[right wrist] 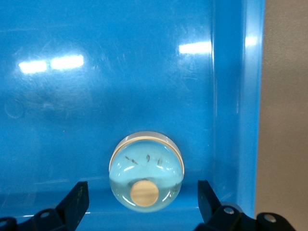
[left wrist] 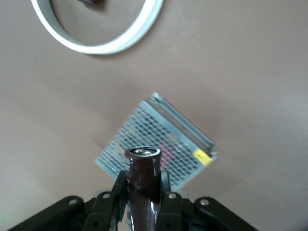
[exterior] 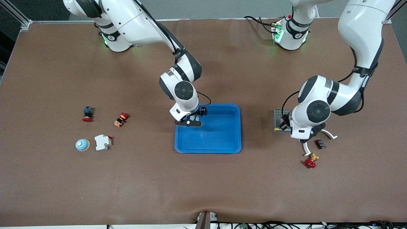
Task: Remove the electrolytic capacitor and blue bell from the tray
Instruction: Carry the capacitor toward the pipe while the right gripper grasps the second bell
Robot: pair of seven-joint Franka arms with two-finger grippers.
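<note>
Hiding bell (right wrist: 146, 171) frontally, right gripper (right wrist: 142, 204) spread, capacitor (left wrist: 142, 185) cropped

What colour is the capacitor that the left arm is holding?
Dark brown with a silvery top, seen best in the left wrist view: capacitor.

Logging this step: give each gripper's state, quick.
Left gripper: shut on the capacitor.
Right gripper: open, over the bell in the tray.
</note>
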